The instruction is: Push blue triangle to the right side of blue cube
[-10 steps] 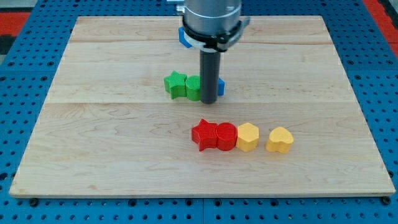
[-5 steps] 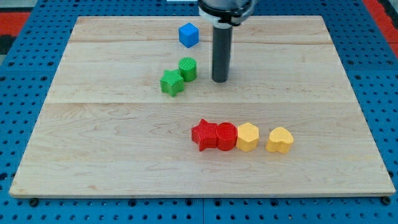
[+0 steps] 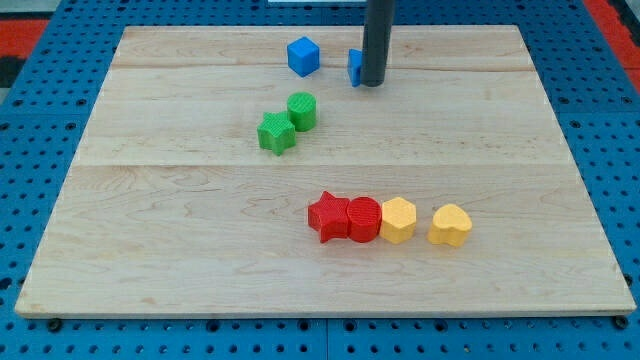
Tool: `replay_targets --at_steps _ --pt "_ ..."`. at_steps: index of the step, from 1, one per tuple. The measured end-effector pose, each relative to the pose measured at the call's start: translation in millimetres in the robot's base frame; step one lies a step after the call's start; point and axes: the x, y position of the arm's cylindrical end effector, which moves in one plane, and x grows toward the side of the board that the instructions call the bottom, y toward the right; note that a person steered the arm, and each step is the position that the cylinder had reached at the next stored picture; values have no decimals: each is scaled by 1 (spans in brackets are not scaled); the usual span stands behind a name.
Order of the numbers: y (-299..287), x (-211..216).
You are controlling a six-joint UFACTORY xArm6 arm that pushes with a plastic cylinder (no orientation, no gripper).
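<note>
The blue cube [image 3: 303, 56] sits near the view's top, left of centre. The blue triangle [image 3: 354, 66] lies just to its right, mostly hidden behind my rod; only its left edge shows. My tip [image 3: 372, 83] rests on the board right against the triangle's right side, to the right of the cube. A small gap separates the cube and the triangle.
A green cylinder [image 3: 302, 109] and a green star [image 3: 275, 132] touch each other below the cube. Lower down, a red star [image 3: 327, 217], red cylinder [image 3: 364, 219], yellow hexagon [image 3: 398, 220] and yellow heart [image 3: 450, 225] form a row. The wooden board [image 3: 150, 230] lies on a blue pegboard.
My tip has moved up the view, from beside the green blocks to the blue triangle's right side. The triangle has travelled up with it and now lies right of the cube. The green blocks shifted earlier.
</note>
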Motion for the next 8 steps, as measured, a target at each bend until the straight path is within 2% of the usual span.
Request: replay_targets --at_steps 1,3,4,5,8 --pt "-13 -11" --pt "83 -13" --pt "89 -36" --pt "53 -52" --pt "-23 -53"
